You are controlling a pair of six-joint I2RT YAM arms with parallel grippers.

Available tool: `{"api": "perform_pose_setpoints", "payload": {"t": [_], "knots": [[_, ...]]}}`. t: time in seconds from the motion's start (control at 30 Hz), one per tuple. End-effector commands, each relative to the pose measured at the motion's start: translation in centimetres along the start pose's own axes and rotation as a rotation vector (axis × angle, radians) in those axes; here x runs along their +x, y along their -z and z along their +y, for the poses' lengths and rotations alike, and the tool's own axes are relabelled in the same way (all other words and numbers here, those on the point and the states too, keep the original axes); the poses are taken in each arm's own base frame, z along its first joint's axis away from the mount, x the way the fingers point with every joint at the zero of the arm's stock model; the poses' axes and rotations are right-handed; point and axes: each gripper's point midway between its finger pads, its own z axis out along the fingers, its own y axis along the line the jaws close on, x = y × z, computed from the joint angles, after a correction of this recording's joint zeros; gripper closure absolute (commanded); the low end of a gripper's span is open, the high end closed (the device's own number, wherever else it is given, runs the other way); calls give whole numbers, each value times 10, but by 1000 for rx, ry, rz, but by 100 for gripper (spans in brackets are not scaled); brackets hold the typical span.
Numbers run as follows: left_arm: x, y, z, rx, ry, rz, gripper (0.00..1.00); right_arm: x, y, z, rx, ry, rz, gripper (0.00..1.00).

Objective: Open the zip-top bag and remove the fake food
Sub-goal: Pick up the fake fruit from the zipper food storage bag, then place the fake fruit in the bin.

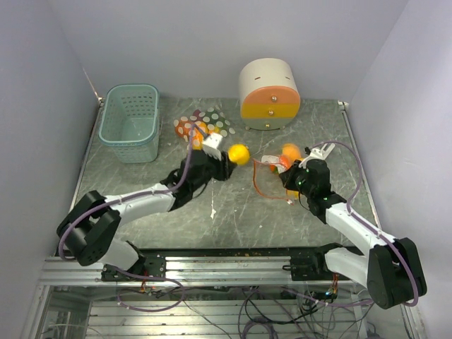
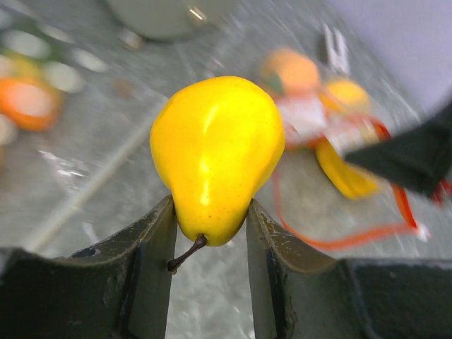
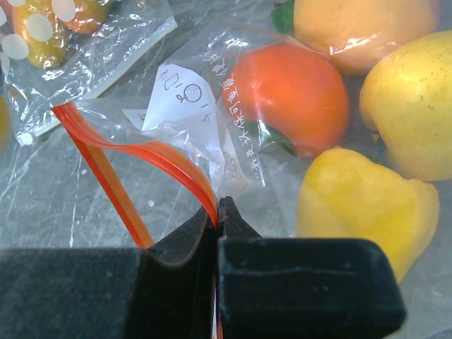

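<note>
Grey table (image 1: 233, 219): your left gripper (image 2: 210, 212) squeezes the tip of a shiny yellow plastic pear (image 2: 215, 148); it may pop out. Your right gripper (image 3: 217, 212) pinches the clear zip-top bag (image 3: 191, 134) near the pear.

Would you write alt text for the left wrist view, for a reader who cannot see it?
The left gripper holds a yellow pear by its stem end. Behind it, blurred, lies a bag with more fruit on the table.

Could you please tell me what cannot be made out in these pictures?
Left wrist: everything behind the yellow pear is blurred.
Right wrist: the right gripper hides the zip-top bag seal below its pinch; the spotted bag is cut by the top edge.
Top external: what the bag holds is too small to identify.
</note>
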Motion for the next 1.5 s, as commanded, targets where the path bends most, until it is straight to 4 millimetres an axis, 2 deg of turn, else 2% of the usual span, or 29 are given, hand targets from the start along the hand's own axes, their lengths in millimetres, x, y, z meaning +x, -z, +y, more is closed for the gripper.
{"api": "perform_pose_setpoints", "payload": {"t": [0.0, 0.17, 0.27, 0.4, 0.5, 0.63, 0.83, 0.97, 1.03, 1.07, 1.1, 1.13, 1.2, 1.23, 1.37, 1.47], "knots": [[-64, 10, 67, -268, 114, -123, 93, 2, 0, -2, -8, 11, -7, 100], [-118, 43, 140, -552, 147, -245, 93, 7, -3, 2, -38, 5, 8, 100], [-136, 77, 181, -745, 205, -332, 93, 10, -6, 3, -44, 3, 23, 100], [-156, 118, 225, -861, 285, -438, 93, 10, -8, 2, -39, 5, 27, 100], [-157, 140, 257, -964, 355, -455, 93, 11, -9, 1, -37, 9, 30, 100], [-153, 156, 297, -1006, 473, -472, 93, 10, -9, 5, -54, 9, 34, 100], [-140, 154, 340, -993, 599, -447, 93, 8, -6, 4, -48, 12, 28, 100], [-134, 138, 346, -957, 625, -404, 92, 8, -7, 4, -44, 17, 30, 100], [-136, 138, 346, -955, 618, -412, 86, 8, -7, 4, -45, 17, 31, 100], [-137, 140, 347, -960, 615, -417, 77, 7, -8, 4, -46, 17, 32, 100], [-137, 142, 347, -969, 611, -421, 64, 7, -8, 5, -49, 19, 33, 100], [-138, 144, 347, -974, 607, -425, 47, 7, -9, 5, -49, 19, 35, 100], [-141, 146, 345, -969, 594, -431, 6, 6, -10, 6, -52, 17, 35, 100], [-143, 147, 344, -962, 590, -439, 0, 6, -10, 7, -56, 16, 35, 100], [-151, 140, 327, -874, 545, -448, 1, 3, -13, 12, -72, 12, 36, 100], [-158, 122, 297, -833, 427, -416, 1, -2, -14, 17, -83, 5, 28, 100]]}}
